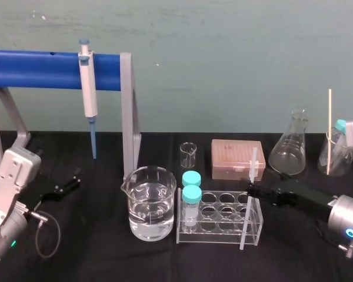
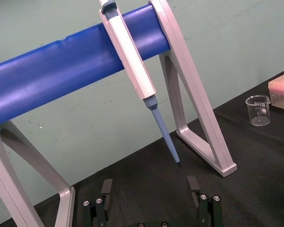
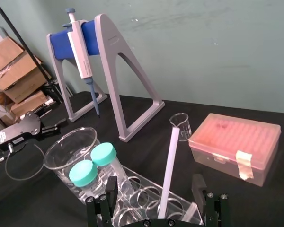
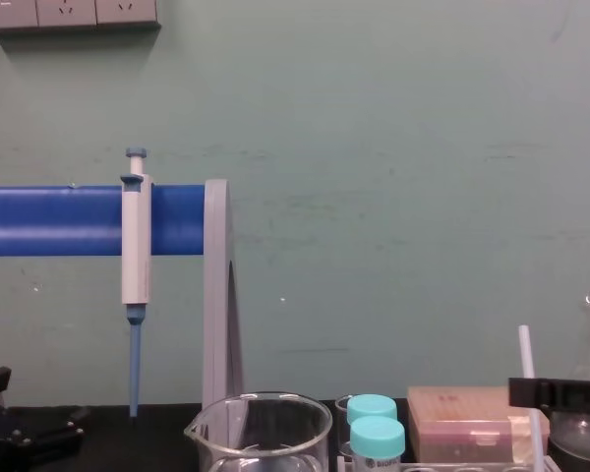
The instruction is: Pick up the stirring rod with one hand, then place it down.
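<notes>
Thin white translucent stirring rod leans in clear plastic tube rack, front edge of black bench. Black right gripper spread astride it: centre, close gently, lift straight. Left gripper spread, parked left edge

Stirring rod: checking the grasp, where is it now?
Head view, right of centre: the stirring rod stands nearly upright at the right end of the tube rack, between the open fingers of the right gripper.

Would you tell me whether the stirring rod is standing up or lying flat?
Standing, slightly tilted: the stirring rod rises from the test tube rack, between the open fingers of the right gripper, which do not touch it.
</notes>
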Motion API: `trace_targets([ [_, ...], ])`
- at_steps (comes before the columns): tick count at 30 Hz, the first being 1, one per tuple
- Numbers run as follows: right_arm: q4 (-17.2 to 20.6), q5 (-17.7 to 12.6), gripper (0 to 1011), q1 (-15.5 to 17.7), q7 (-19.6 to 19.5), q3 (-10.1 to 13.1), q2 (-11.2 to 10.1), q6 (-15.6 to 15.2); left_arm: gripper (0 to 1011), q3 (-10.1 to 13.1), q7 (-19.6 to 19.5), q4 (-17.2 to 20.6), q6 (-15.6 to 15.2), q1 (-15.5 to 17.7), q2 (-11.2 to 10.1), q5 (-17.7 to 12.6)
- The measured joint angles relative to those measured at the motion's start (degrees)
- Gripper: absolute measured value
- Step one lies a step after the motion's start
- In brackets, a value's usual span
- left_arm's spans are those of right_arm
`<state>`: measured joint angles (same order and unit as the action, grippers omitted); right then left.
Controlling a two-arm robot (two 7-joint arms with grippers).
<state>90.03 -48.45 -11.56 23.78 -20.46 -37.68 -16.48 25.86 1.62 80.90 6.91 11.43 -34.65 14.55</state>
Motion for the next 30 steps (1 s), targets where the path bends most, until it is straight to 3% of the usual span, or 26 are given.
trace_targets([
  [12, -3.73, 0.88, 1003, -4.16, -0.16, -3.1, 2.15, 1.1, 1000, 0.0, 0.0, 0.0, 0.0, 0.0, 0.0, 0.0],
  [23, -3.77, 1.34, 1003, -4.32, -0.7, -3.34, 2.19, 1.29, 1000, 0.0, 0.0, 0.0, 0.0, 0.0, 0.0, 0.0],
  [30, -3.73, 1.27, 868, -4.21, -0.7, -3.22, 2.17, 1.24, 1000, 0.0, 0.0, 0.0, 0.0, 0.0, 0.0, 0.0],
])
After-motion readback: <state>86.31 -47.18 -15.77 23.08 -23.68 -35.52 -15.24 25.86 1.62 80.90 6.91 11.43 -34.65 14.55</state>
